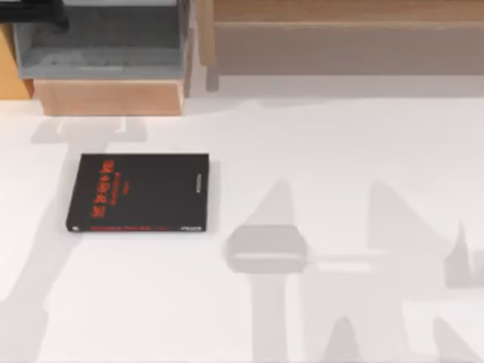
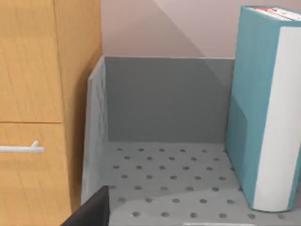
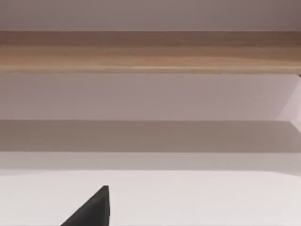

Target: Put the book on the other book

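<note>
— Where are the books?
— The blue book (image 2: 263, 108) stands upright in the grey bin (image 2: 164, 99); the black book (image 1: 140, 193) lies flat near the worktop's (image 1: 340, 151) left edge.
— Your end effectors?
— I cannot tell how open either is.

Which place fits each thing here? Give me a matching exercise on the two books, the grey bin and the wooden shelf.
Things:
1. light blue book
2. black book
3. grey bin
4. wooden shelf

Places:
A. lying flat on the white table
B. running along the table's far edge, on the top view's right
C. standing upright on the dotted floor
D. beside the wooden cabinet with a metal handle

Pairs: 1-C, 2-A, 3-D, 4-B
</note>
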Motion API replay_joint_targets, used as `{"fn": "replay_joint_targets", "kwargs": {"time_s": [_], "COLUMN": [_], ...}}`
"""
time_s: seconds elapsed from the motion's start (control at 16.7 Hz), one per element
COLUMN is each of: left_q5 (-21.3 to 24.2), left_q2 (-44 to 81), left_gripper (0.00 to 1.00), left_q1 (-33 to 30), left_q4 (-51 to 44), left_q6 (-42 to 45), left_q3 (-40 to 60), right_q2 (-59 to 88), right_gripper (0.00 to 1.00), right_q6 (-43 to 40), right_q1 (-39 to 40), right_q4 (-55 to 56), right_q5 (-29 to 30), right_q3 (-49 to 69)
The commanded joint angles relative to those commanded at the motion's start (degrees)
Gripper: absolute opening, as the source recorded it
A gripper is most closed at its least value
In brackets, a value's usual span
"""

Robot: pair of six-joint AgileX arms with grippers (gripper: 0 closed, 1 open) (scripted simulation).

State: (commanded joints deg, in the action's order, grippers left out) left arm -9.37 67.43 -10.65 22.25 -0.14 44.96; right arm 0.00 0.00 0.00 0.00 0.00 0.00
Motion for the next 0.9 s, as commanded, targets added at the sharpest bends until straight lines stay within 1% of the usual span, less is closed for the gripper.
{"fn": "replay_joint_targets", "kwargs": {"time_s": [0.3,0.48,0.66,0.9], "left_q5": [-3.35,-4.84,-5.76,-6.02], "left_q2": [24.81,35.47,41.72,43.46], "left_gripper": [1.00,1.00,1.00,1.00], "left_q1": [-3.88,-5.59,-6.65,-6.97], "left_q4": [8.05,11.60,13.80,14.45], "left_q6": [0.07,0.10,0.11,0.12], "left_q3": [16.31,23.49,27.95,29.25], "right_q2": [0.00,0.00,0.00,0.00], "right_gripper": [1.00,1.00,1.00,1.00], "right_q6": [0.00,0.00,0.00,0.00], "right_q1": [0.00,0.00,0.00,0.00], "right_q4": [0.00,0.00,0.00,0.00], "right_q5": [0.00,0.00,0.00,0.00], "right_q3": [0.00,0.00,0.00,0.00]}}
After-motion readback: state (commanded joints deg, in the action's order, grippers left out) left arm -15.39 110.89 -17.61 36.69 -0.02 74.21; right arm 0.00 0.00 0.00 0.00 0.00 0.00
